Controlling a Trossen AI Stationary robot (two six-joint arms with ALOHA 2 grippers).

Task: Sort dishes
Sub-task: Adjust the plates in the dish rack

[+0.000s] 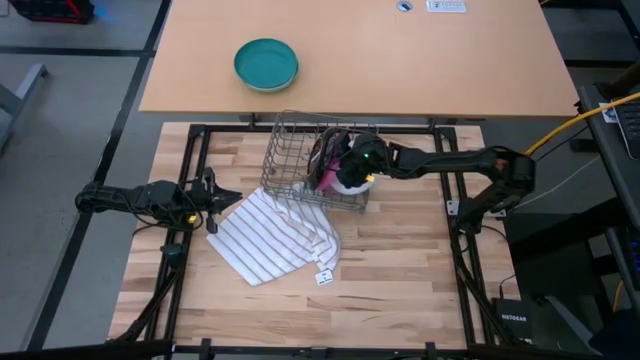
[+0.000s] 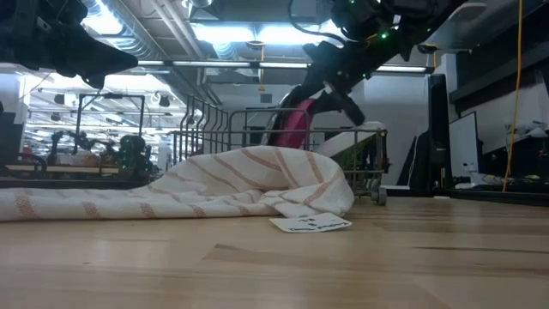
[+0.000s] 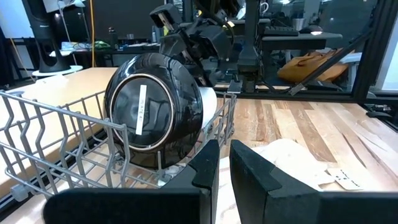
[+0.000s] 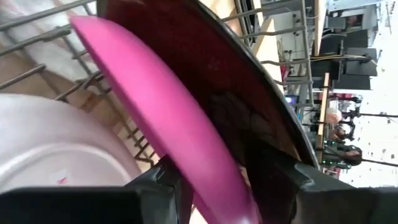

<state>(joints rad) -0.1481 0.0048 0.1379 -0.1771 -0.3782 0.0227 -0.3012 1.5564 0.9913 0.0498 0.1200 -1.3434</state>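
Between right fingers: magenta plate.

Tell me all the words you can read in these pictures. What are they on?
"NETGEAR": on the small black box at the table's front right corner, high view.
Small white paper tag on the white striped cloth: dark print, too blurred to read.
White stickers on the tan tabletop: too small to read.
White strip label on the dark round plate's underside: unreadable.
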